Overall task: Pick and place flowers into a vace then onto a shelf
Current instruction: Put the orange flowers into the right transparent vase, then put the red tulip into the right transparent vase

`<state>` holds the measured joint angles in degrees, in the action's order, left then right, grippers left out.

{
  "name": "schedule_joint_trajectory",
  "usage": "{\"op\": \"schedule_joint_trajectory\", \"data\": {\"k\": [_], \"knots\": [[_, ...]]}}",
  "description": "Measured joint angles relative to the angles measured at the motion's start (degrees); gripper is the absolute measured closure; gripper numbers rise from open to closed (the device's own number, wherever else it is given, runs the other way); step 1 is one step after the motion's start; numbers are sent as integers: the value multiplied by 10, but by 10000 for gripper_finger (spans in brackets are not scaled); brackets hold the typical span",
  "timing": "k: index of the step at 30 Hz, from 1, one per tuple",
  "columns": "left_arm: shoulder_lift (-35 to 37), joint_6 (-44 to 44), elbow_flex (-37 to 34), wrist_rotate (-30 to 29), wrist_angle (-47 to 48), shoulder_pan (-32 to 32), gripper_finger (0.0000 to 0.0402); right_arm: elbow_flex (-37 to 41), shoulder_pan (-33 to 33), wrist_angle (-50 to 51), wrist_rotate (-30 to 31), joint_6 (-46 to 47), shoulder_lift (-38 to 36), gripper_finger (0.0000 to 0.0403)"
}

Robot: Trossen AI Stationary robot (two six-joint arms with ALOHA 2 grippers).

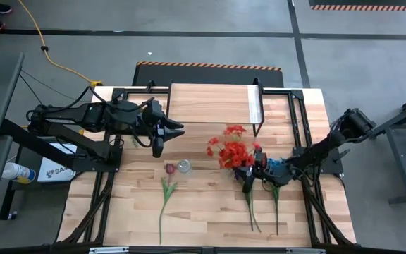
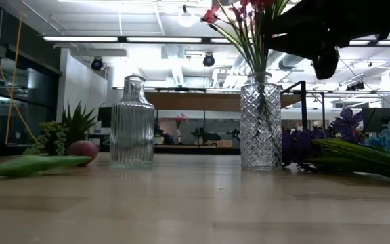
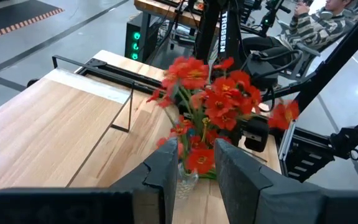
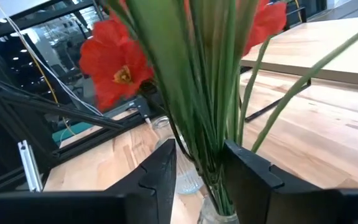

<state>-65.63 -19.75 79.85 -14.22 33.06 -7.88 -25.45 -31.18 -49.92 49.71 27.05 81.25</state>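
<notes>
Right wrist view: right gripper point(image 4: 197, 171) is straddling the red flowers' point(image 4: 114, 68) stems, jaws apart, apparently not clamping; left gripper point(image 3: 194, 168) is hovering, jaws slightly apart.

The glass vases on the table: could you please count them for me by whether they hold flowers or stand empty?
Diamond-cut vase, with red flowers in it: 1
Ribbed vase, empty: 1
Total: 2
</notes>
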Motion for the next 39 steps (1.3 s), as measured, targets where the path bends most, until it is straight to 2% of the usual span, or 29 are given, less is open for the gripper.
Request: {"op": "schedule_joint_trajectory", "data": {"k": [19,25,39], "knots": [[0,0,0,0,0,0,263,0,-30,24,-4,5,0,227],[0,0,0,0,0,0,263,0,-41,49,-10,39,0,233],[0,0,0,4,-3,0,263,0,-62,54,-24,41,0,238]]}}
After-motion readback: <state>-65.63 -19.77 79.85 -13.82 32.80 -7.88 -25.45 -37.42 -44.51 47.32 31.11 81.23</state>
